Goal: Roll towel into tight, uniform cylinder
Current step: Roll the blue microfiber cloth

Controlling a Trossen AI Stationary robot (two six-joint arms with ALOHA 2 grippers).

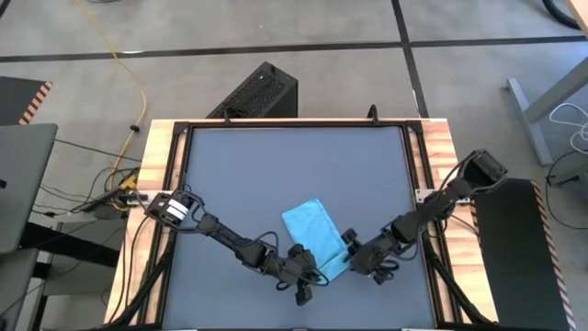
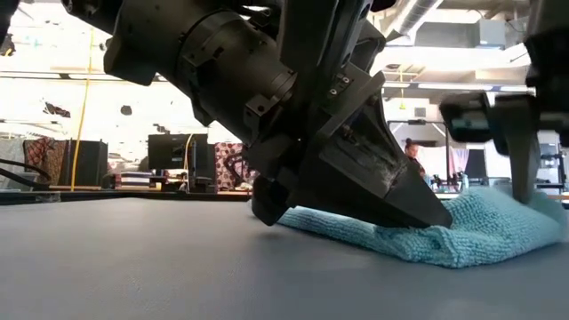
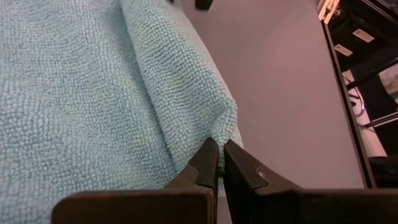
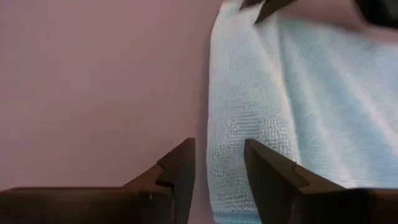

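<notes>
Lying folded on table [image 1: 276,175]: towel [image 1: 310,230]

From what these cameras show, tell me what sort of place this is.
Likely a robotics lab or workshop: an open hall with monitors and exposed ceiling ducts, a wood-framed test table on taped concrete floor, and loose cables running beside it.
</notes>
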